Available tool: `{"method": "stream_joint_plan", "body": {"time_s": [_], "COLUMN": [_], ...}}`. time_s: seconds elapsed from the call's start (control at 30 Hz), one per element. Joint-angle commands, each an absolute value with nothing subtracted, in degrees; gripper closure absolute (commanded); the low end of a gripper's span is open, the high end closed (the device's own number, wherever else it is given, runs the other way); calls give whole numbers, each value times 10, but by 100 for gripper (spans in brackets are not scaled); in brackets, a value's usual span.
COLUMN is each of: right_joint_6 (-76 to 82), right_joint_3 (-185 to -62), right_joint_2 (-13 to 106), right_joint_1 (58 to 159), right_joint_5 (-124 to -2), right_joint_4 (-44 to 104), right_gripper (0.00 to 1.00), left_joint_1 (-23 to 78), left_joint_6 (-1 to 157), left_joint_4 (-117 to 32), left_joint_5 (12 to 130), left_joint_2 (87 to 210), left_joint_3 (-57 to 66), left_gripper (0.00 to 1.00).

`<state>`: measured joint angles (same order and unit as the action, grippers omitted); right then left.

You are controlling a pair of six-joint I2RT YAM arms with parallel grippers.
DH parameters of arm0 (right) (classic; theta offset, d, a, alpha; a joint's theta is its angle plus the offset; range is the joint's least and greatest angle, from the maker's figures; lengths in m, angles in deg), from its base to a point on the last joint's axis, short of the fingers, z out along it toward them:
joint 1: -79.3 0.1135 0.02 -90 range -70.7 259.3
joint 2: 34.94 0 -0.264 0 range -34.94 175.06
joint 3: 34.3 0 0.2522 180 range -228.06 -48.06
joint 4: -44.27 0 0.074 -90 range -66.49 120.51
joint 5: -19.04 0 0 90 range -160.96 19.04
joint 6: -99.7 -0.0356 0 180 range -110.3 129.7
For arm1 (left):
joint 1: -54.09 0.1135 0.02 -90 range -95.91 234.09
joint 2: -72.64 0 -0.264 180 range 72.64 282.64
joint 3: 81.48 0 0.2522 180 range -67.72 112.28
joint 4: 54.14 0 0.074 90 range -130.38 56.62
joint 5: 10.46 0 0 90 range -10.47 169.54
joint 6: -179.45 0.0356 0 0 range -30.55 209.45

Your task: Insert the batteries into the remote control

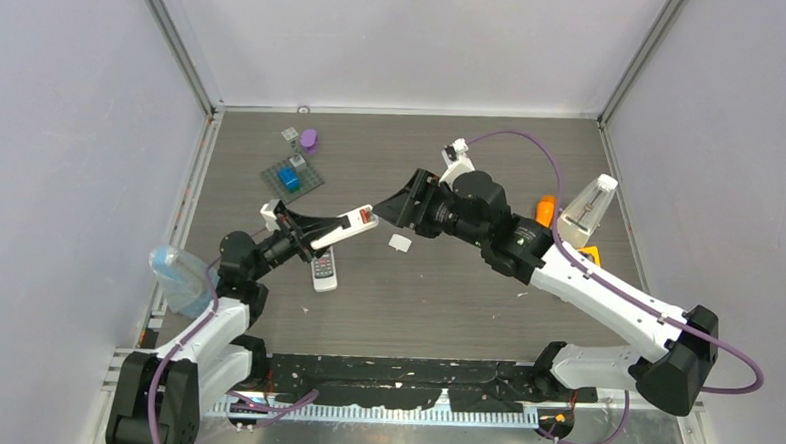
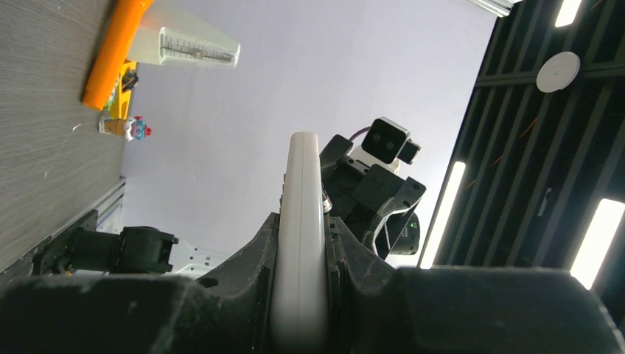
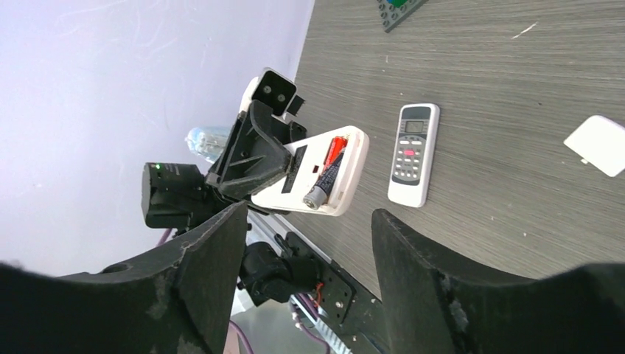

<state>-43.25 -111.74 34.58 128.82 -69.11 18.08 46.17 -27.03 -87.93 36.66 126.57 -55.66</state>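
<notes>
Currently the left hand [image 2: 300,228] is closed on a white remote [image 3: 352,166] and holds it raised above the tabletop [image 3: 516,66]. In the left wrist view the remote shows edge-on, clamped by its front and back between the two fingers. Its back faces the right wrist camera, with the battery bay uncovered.

Two batteries lie in that bay, across the remote's width. One is red-orange and the other dark blue-grey, with a silver cap at one end of the dark one. The part of the bay beside them shows white. No third battery can be made out in any view.

The right hand [image 3: 308,221] is open, with its fingers spread wide and nothing between them. It hangs near the raised remote and points at it, clear of contact.

A second remote [image 3: 413,155] lies face up on the tabletop, below and just beyond the held one. A small white cover [image 3: 598,144] lies flat on the tabletop, apart from both remotes.

At the far left a grey plate [image 1: 306,183] carries a blue brick [image 1: 289,177], with a purple item [image 1: 309,138] near it. An orange object [image 1: 545,209] and a white tapered box [image 1: 590,206] stand at the right, behind the right arm. A clear bottle [image 1: 175,273] stands at the left edge.
</notes>
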Motion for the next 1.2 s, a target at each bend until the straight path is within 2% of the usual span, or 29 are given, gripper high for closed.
{"method": "stream_joint_plan", "body": {"time_s": [0.0,0.2,0.4,0.67,1.17], "right_joint_6": [-450,-453,-450,-456,-482], "right_joint_3": [-1113,-1115,-1123,-1125,-1122], "right_joint_2": [358,374,388,399,411], "right_joint_1": [1289,1297,1300,1301,1301], "right_joint_5": [-693,-695,-698,-705,-707], "right_joint_4": [238,245,238,229,220], "right_gripper": [35,46,52,55,56], "left_joint_1": [460,460,460,460,460], "left_joint_6": [-299,-309,-317,-322,-313], "left_joint_4": [-909,-910,-915,-923,-934], "left_joint_5": [379,381,381,381,383], "left_joint_2": [1252,1247,1246,1245,1243], "left_joint_3": [-546,-550,-550,-553,-549], "left_gripper": [100,100,100,100,100]}}
